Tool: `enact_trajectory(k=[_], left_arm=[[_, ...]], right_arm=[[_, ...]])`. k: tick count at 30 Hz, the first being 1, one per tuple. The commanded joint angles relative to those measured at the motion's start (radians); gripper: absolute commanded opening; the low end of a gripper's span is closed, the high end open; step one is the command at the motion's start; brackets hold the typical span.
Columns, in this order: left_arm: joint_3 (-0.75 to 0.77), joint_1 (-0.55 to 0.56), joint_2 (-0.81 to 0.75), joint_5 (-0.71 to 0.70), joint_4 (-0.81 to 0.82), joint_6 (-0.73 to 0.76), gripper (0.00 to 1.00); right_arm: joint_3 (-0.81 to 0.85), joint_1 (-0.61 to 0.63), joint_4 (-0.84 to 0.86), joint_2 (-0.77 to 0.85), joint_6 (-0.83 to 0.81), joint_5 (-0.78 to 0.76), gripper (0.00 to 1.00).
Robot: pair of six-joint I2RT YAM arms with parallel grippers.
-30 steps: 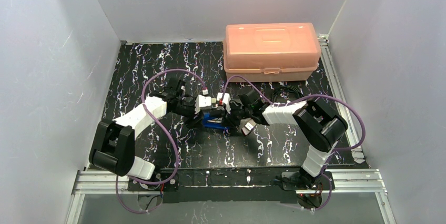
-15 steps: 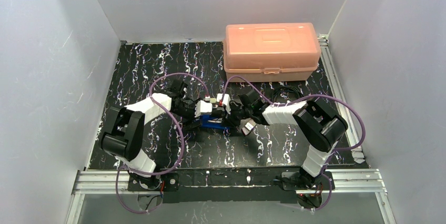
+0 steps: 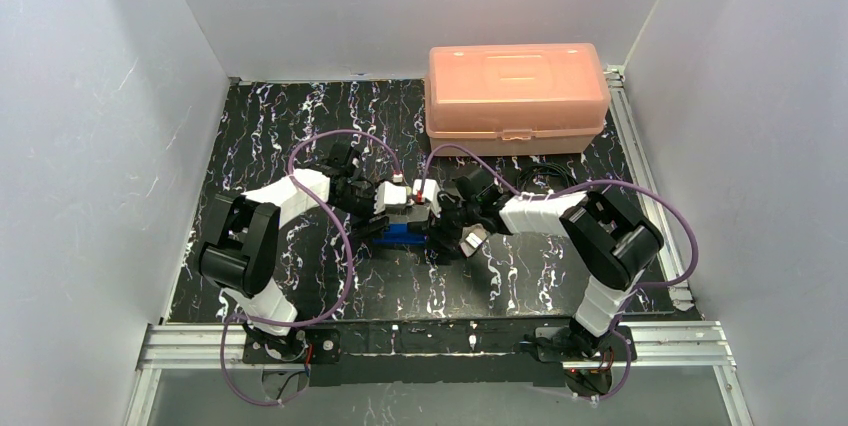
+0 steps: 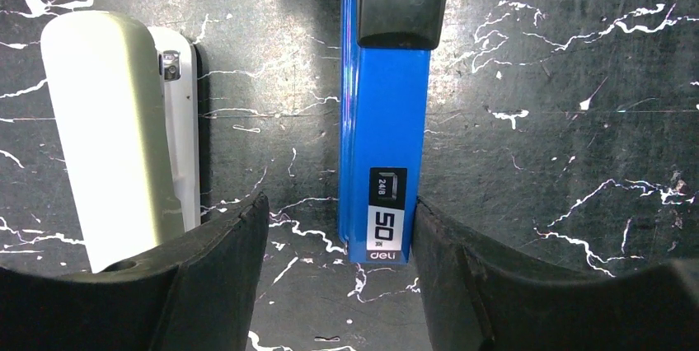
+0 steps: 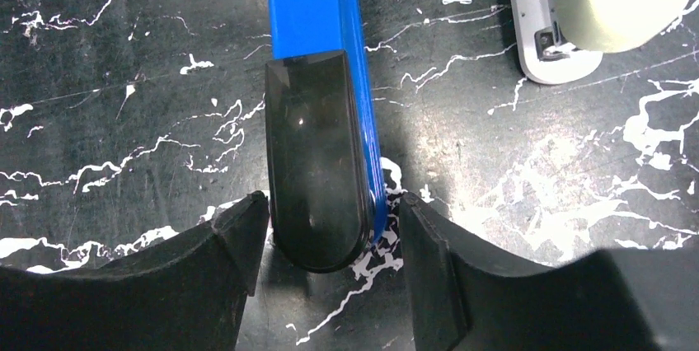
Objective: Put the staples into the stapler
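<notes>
The blue stapler (image 3: 405,232) lies flat at mid-table between my two grippers. In the left wrist view its labelled end (image 4: 384,203) sits between the fingers of my open left gripper (image 4: 340,231). The right finger is close against its side and the left finger stands well off. In the right wrist view the stapler's dark translucent end (image 5: 317,178) lies between the fingers of my open right gripper (image 5: 334,223), with a gap on the right side. The staples are out of view.
A cream-white oblong object (image 4: 115,137) lies on the table parallel to the stapler, also in the right wrist view (image 5: 602,5). An orange plastic case (image 3: 516,96) stands at the back right. A black coiled cable (image 3: 545,178) lies just in front of the case.
My right gripper has opened around the stapler's dark end. My left arm has folded inward, bringing its gripper over the stapler's other end.
</notes>
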State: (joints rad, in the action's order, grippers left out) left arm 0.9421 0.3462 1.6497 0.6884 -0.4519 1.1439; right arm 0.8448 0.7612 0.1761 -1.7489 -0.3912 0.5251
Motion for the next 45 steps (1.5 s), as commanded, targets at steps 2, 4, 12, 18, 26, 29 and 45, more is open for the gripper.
enact_trajectory(k=[2, 4, 12, 18, 26, 29, 45], left_arm=[[-0.009, 0.017, -0.031, 0.038, 0.001, -0.013, 0.61], [-0.012, 0.024, -0.034, 0.035, 0.003, -0.014, 0.61], [0.006, 0.047, -0.004, 0.020, -0.006, 0.003, 0.55], [0.003, 0.068, 0.008, 0.011, -0.010, 0.009, 0.44], [-0.005, 0.086, 0.007, -0.029, -0.041, 0.056, 0.21], [-0.012, 0.086, 0.005, -0.043, -0.042, 0.074, 0.05], [-0.073, 0.092, -0.125, -0.036, 0.136, -0.033, 0.00]], right_arm=[[0.046, -0.011, -0.108, 0.055, -0.014, -0.010, 0.69], [0.056, -0.016, -0.133, 0.064, -0.021, -0.006, 0.70], [0.075, -0.045, -0.225, 0.114, -0.046, 0.020, 0.72], [0.051, -0.058, -0.226, 0.143, -0.044, 0.019, 0.72], [0.072, -0.090, -0.218, 0.152, 0.016, 0.021, 0.74], [0.100, -0.120, -0.235, 0.151, 0.059, 0.024, 0.78], [0.266, -0.285, -0.284, 0.067, 0.422, 0.308, 0.99]])
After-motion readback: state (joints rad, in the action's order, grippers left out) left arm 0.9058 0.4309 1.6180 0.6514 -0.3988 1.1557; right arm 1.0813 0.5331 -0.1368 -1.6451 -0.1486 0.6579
